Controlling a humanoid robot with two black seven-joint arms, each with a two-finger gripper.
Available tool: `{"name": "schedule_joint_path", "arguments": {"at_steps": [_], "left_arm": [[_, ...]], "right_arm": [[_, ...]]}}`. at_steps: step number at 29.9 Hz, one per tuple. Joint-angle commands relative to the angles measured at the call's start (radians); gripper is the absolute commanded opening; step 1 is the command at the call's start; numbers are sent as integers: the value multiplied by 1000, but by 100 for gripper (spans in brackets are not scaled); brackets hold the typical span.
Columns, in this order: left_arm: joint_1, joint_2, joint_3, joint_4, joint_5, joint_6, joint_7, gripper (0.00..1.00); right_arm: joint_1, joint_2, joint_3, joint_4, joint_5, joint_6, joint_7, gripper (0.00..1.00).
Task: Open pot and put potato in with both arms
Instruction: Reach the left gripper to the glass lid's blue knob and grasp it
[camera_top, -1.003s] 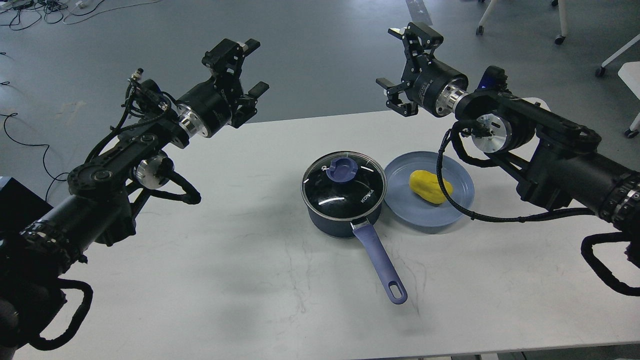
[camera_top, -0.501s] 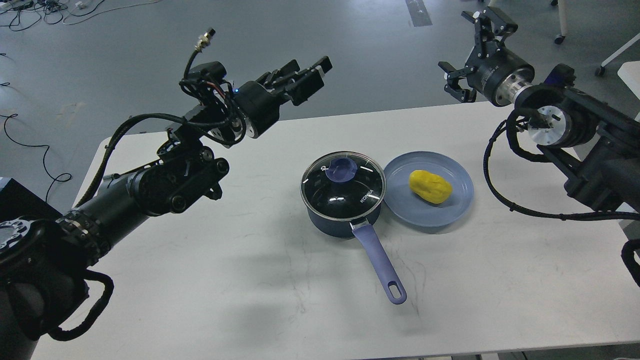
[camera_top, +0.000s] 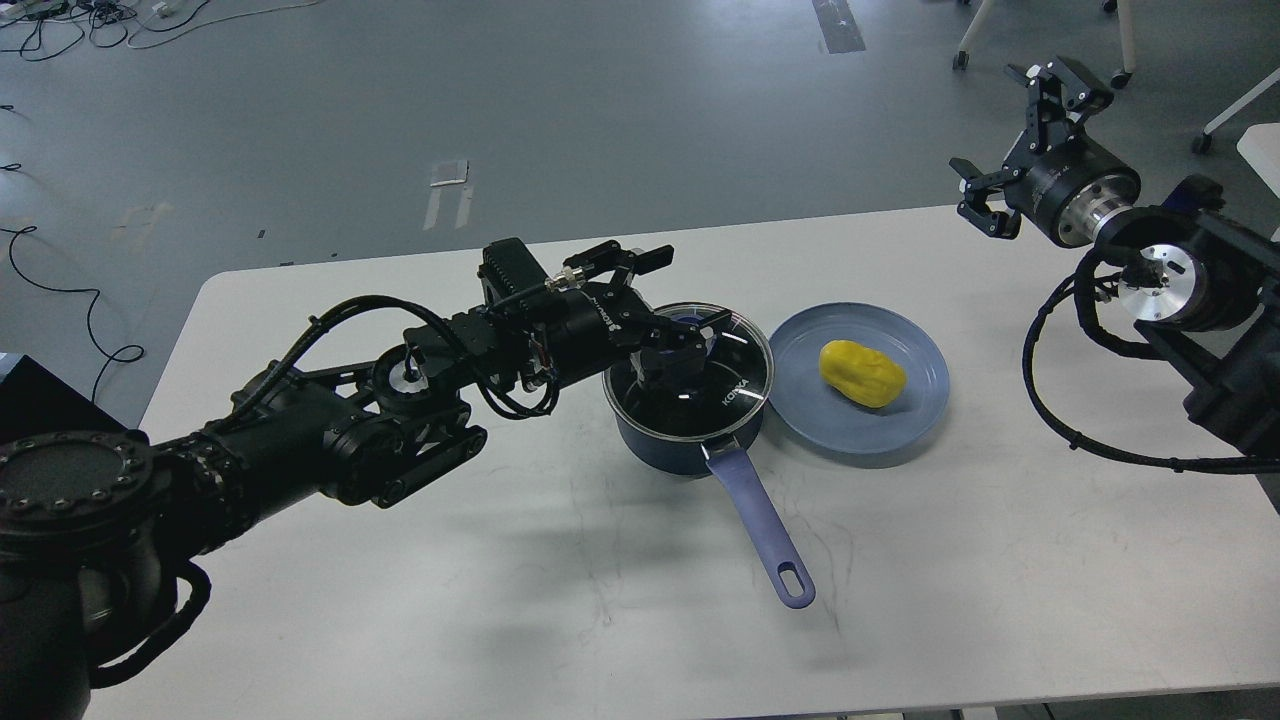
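A white table (camera_top: 400, 620) with faint scuffs and hairline marks stands on a smooth grey floor (camera_top: 600, 110) under even indoor light. Black cables (camera_top: 60, 20) trail across the floor at upper left, strips of tape (camera_top: 447, 190) mark its middle, and white chair legs on castors (camera_top: 1120, 45) stand at upper right.

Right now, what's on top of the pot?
The glass lid sits on the pot. The left end effector is over the lid's middle, covering most of the knob. Contact can't be judged; through the dark glass nothing is discernible.
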Motion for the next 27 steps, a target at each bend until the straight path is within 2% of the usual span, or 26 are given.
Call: {"name": "schedule_joint_path", "arguments": {"at_steps": [1, 27], "left_arm": [[5, -3, 23, 0, 2, -1, 0, 98], [48, -10, 59, 18, -20, -23, 0, 96]], "right_arm": [[0, -8, -1, 1, 0, 0, 0, 100], [-8, -16, -10, 0, 0, -18, 0, 100]]}}
